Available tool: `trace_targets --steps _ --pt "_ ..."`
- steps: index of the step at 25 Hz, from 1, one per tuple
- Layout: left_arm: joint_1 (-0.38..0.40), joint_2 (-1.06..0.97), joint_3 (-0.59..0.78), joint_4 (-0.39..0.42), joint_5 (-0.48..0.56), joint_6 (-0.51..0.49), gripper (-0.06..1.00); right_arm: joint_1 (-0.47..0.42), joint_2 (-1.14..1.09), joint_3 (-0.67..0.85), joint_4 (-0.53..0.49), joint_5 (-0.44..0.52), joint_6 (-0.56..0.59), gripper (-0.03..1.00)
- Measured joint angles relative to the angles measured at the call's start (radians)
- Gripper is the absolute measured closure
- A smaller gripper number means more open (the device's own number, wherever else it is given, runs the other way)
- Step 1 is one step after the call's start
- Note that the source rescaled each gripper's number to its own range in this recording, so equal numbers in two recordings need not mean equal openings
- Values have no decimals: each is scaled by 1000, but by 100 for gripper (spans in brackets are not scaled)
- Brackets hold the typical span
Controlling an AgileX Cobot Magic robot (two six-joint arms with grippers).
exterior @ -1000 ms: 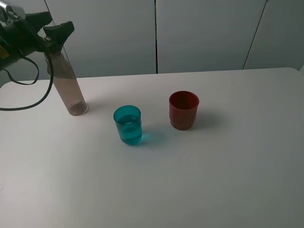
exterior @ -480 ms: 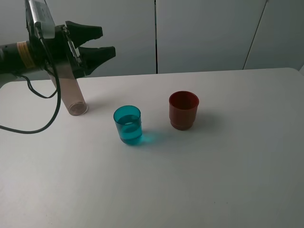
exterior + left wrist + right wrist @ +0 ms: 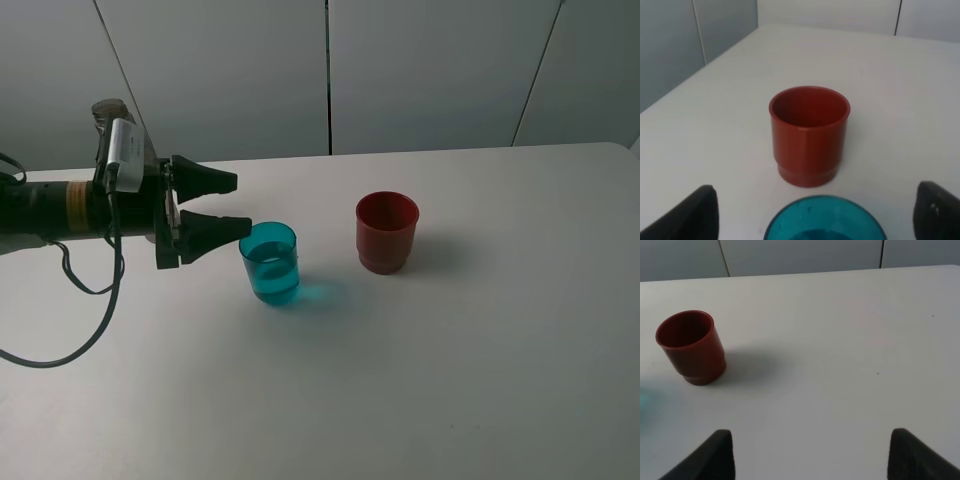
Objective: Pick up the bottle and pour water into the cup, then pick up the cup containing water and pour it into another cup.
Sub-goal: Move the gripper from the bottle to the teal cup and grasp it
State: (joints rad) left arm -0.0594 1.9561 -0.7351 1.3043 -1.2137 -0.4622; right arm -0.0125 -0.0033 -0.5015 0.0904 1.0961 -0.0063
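The teal cup (image 3: 270, 262) stands on the table with water in it. My left gripper (image 3: 243, 202) is open and lies level, its fingertips just left of the cup's rim; in the left wrist view the gripper (image 3: 817, 212) has the cup (image 3: 825, 227) between its spread fingers. The red cup (image 3: 387, 232) stands upright to the right, and shows in the left wrist view (image 3: 809, 135) and the right wrist view (image 3: 690, 347). The bottle is mostly hidden behind my left arm; what seems to be its neck (image 3: 107, 110) shows above the arm. My right gripper (image 3: 820, 455) is open and empty.
The white table (image 3: 450, 380) runs to a grey panelled wall (image 3: 430, 70) at the back. A black cable (image 3: 90, 310) loops off my left arm onto the table at the left.
My left gripper has come away from the bottle's top, swung down and to the right, and now sits open beside the teal cup. The cups have not moved.
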Motion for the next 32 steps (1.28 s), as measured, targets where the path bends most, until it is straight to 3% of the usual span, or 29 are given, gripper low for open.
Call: trace_targets --steps 7,14,22,32 --pt "69 26 1 82 31 4 -4 0 0 0 0 0 6 97" --pt "79 91 1 188 100 113 -4 0 0 0 0 0 6 97" --pt "79 193 -9 144 100 178 -4 0 0 0 0 0 0 97" --pt "20 252 -129 134 99 136 -4 0 0 0 0 0 0 97"
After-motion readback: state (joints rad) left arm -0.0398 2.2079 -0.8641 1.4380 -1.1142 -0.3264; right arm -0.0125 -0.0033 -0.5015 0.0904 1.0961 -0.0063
